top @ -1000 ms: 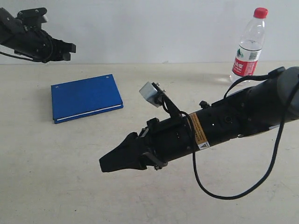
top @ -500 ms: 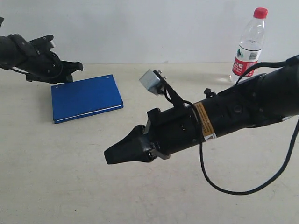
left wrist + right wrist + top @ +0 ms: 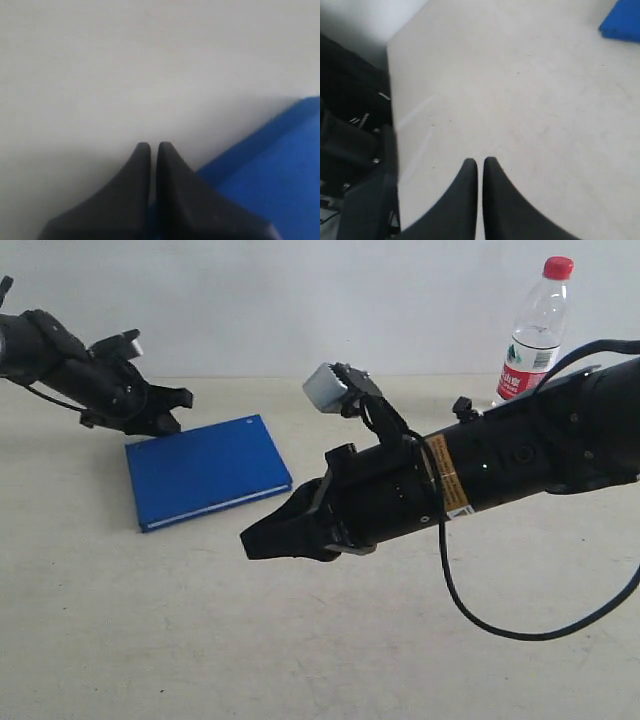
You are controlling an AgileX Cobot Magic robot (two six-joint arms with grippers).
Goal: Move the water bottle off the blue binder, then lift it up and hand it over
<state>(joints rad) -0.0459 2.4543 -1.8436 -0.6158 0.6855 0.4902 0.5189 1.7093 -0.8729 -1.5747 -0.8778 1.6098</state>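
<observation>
Writing: the water bottle (image 3: 537,335) has a red, white and green label, print too small to read. An orange sticker (image 3: 448,488) on the right arm carries dark text, also unreadable.

Water bottle: clear plastic with a red cap, standing upright on the table (image 3: 120,640). It is off the blue binder (image 3: 208,472) and well apart from it, far to the binder's right by the back wall.

Blue binder: flat on the table, deep blue, with a white page edge along its near side.

Left gripper (image 3: 172,412): at the binder's back left corner, fingers together, holding nothing. I cannot tell whether it touches the binder.

Right gripper (image 3: 255,542): just off the binder's near right corner and above the table, fingers together, empty.

Views: the left wrist view has the left gripper (image 3: 150,146) over the binder's edge (image 3: 270,170), with no bottle in sight. The right wrist view has the right gripper (image 3: 480,161) over bare table, with one binder corner (image 3: 622,22) far off. Only the exterior view shows the bottle.
</observation>
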